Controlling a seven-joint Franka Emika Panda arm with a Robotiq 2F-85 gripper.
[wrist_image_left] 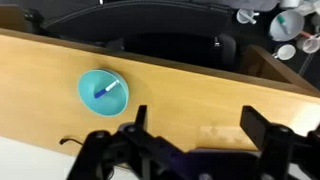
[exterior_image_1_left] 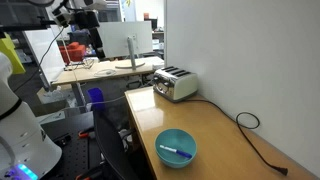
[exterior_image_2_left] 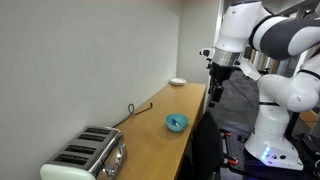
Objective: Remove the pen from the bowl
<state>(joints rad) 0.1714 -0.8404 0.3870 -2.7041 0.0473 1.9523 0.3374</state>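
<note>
The teal-blue bowl sits on the wooden table near its front edge, with the dark blue pen lying inside it. The bowl also shows in an exterior view and in the wrist view, where the pen lies across its middle. My gripper is open and empty, high above the table and well away from the bowl. In an exterior view it hangs from the white arm.
A silver toaster stands at one end of the table, also seen in an exterior view. A black cable runs along the table by the white wall. A small white object lies at the far end.
</note>
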